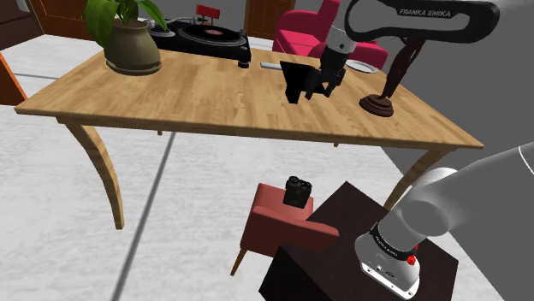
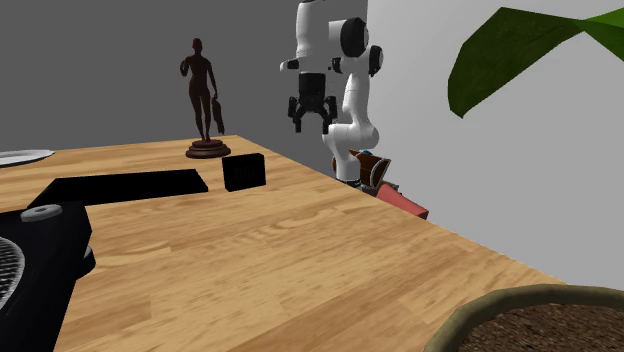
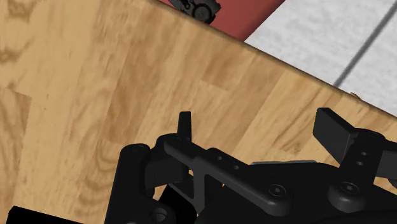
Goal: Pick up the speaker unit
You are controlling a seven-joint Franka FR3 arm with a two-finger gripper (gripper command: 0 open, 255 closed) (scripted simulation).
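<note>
Over the wooden table (image 1: pixel 171 107), found the all-black gripper (image 2: pixel 311 124) hanging from the white arm (image 1: pixel 428 21), up in the air above the tabletop. Noted both fingers (image 3: pixel 334 127) standing well apart, with nothing clasped: just bare wood grain in the gap in the wrist view.

Located the speaker unit (image 1: pixel 299 81) as a small plain black box, upright on the table. Placed it just to the shoulder view's left of the gripper, overlapping it there. Judged it untouched from the second exterior view, lower than the fingertips and toward that view's left of them, with open air between.

Spotted a dark brown figurine (image 1: pixel 377 104) of a standing person on a round base, on the table at the shoulder view's right of the gripper. Made out a white plate (image 1: pixel 364 66) beyond it, near the far edge. Counted a black turntable (image 1: pixel 208 36) and a potted plant (image 1: pixel 130 47) along the far edge toward the shoulder view's left, well apart from the speaker unit. Saw a red armchair (image 1: pixel 312 34) behind the table.

Down on the floor, beside the dark stand (image 1: pixel 308 274), picked out a small red chair (image 1: pixel 278 218) with a little black object (image 1: pixel 297 191) on its seat; failed to identify it.
</note>
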